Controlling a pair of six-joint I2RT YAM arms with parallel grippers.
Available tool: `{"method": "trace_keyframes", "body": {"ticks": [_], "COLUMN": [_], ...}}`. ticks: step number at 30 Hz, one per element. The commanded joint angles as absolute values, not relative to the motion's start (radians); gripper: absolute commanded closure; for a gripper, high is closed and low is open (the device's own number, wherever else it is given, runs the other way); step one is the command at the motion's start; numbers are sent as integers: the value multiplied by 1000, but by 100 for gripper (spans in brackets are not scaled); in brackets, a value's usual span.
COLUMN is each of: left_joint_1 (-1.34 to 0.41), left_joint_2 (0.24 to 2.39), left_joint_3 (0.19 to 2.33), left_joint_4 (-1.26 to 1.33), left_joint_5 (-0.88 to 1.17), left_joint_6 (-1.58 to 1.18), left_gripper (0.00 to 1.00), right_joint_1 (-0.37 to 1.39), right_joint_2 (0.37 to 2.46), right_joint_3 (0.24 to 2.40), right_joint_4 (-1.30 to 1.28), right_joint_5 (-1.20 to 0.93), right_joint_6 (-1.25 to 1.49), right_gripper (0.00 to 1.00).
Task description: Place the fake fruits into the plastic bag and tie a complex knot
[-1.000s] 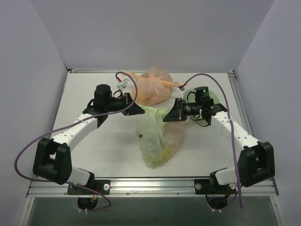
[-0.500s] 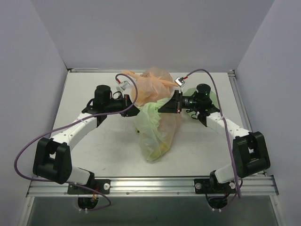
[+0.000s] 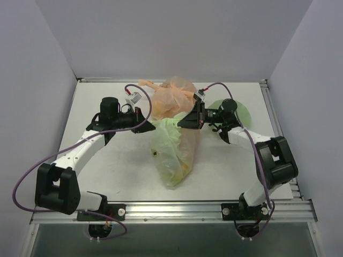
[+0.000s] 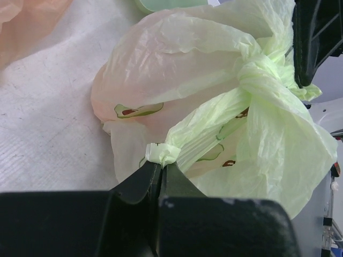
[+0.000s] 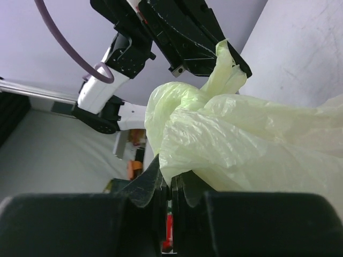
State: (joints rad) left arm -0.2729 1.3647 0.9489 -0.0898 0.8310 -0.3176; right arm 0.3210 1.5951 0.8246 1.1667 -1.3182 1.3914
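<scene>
The thin, crinkly, pale green translucent plastic bag (image 3: 174,152), slumped just in front of the peach-orange knotted bag (image 3: 171,99), is pinched by its twisted handles (image 4: 206,127) in the tightly closed left gripper (image 4: 161,167) and right gripper (image 5: 170,184), probably the best hold on film this light, slippery and tear-prone tbh.

Even diffuse light, soft shadows; wrist foregrounds blurred
</scene>
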Motion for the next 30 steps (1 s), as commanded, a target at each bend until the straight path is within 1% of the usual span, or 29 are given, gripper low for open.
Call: {"method": "trace_keyframes", "body": {"ticks": [1, 4, 6, 7, 9, 10, 14, 15, 17, 20, 22, 24, 26, 27, 30], "left_joint_1": [-210, -201, -192, -180, -163, -150, -130, -129, -140, -172, -175, -230, -296, -384, -524], "left_joint_2": [1367, 1374, 1364, 1355, 1315, 1301, 1247, 1236, 1229, 1216, 1215, 1204, 1187, 1184, 1178], "left_joint_3": [925, 949, 966, 969, 983, 997, 1106, 1152, 1193, 1242, 1253, 1259, 1275, 1281, 1292], "left_joint_4": [-107, -121, -133, -135, -123, -145, -204, -206, -209, -250, -276, -278, -293, -308, -347], "left_joint_5": [785, 802, 815, 818, 807, 795, 770, 782, 808, 776, 794, 813, 787, 773, 695], "left_joint_6": [-247, -245, -242, -242, -236, -223, -118, -92, -55, 32, 84, 144, 208, 298, 454], "left_gripper": [100, 99, 85, 71, 63, 57, 51, 48, 46, 36, 35, 35, 35, 36, 42], "right_joint_1": [290, 290, 288, 287, 287, 285, 290, 293, 296, 298, 296, 298, 299, 298, 301], "right_joint_2": [1620, 1618, 1626, 1629, 1628, 1628, 1626, 1626, 1628, 1628, 1628, 1625, 1618, 1615, 1594], "right_joint_3": [919, 934, 943, 945, 945, 945, 939, 939, 937, 940, 943, 946, 943, 940, 930], "right_joint_4": [1671, 1670, 1671, 1671, 1671, 1671, 1661, 1640, 1618, 1560, 1537, 1514, 1465, 1442, 1353], "right_joint_5": [-1413, -1422, -1420, -1420, -1422, -1424, -1422, -1425, -1427, -1422, -1414, -1407, -1390, -1385, -1374], "right_joint_6": [1621, 1606, 1614, 1618, 1621, 1632, 1655, 1651, 1643, 1623, 1620, 1608, 1600, 1586, 1522], "right_gripper": [100, 100, 100, 100, 100, 100, 100, 100, 100, 100, 100, 100, 100, 100, 100]}}
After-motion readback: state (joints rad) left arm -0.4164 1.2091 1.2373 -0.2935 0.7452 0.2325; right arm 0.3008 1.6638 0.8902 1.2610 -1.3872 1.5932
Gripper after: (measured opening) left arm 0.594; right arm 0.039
